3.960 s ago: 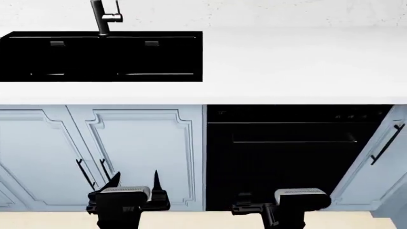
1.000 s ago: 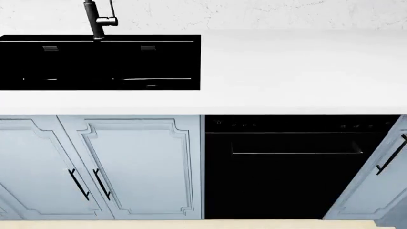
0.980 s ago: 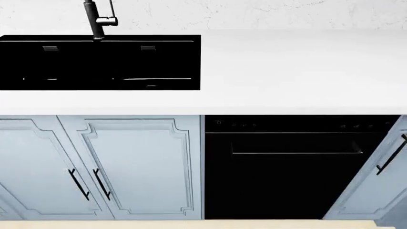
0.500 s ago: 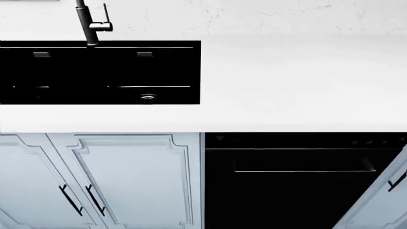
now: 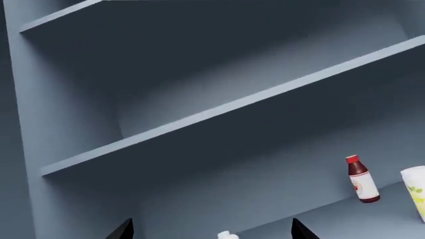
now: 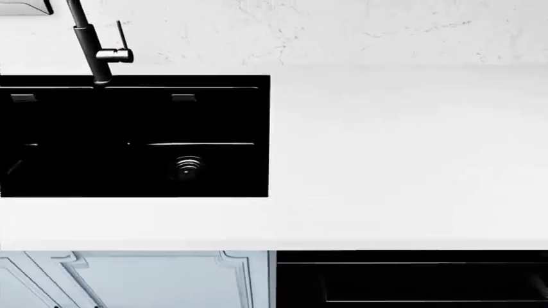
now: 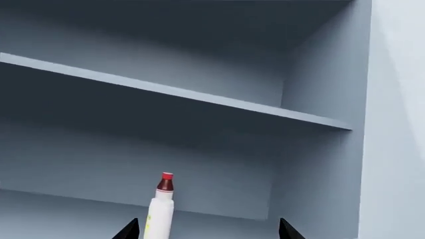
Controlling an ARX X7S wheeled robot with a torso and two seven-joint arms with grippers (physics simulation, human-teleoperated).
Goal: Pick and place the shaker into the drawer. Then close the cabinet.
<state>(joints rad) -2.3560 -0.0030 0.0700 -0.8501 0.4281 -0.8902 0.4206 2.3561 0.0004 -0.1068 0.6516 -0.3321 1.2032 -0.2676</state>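
Head view: white countertop point(image 6: 402, 160) fills most of the frame. Black sink point(image 6: 51, 179) is set in at the left, drain point(image 6: 188, 165) showing on its floor, dark faucet point(image 6: 92, 48) behind it. Under the counter edge I see the top strip of the cabinet point(image 6: 145, 279), panelled front shut, and a black appliance point(image 6: 411, 282) to its right. Neither arm shows in this view.

Left wrist: camera looks into blue-grey shelves point(image 5: 219, 110). Left gripper point(image 5: 211, 234) – only two dark tips at the frame edge, set wide apart, nothing between them gripped. A small white cap point(image 5: 226, 235) pokes up between the tips; cannot tell whether it is the shaker. Further along the same shelf stand a bottle point(image 5: 362, 179), red cap and dark body, upright, and just beside it a white cup point(image 5: 415, 196) with green marks.

Right wrist: more shelving, with a side wall point(image 7: 391, 124). Right gripper point(image 7: 207, 230) – tips well apart, holding nothing. A pale bottle point(image 7: 160, 206) with a red cap stands upright near one tip.
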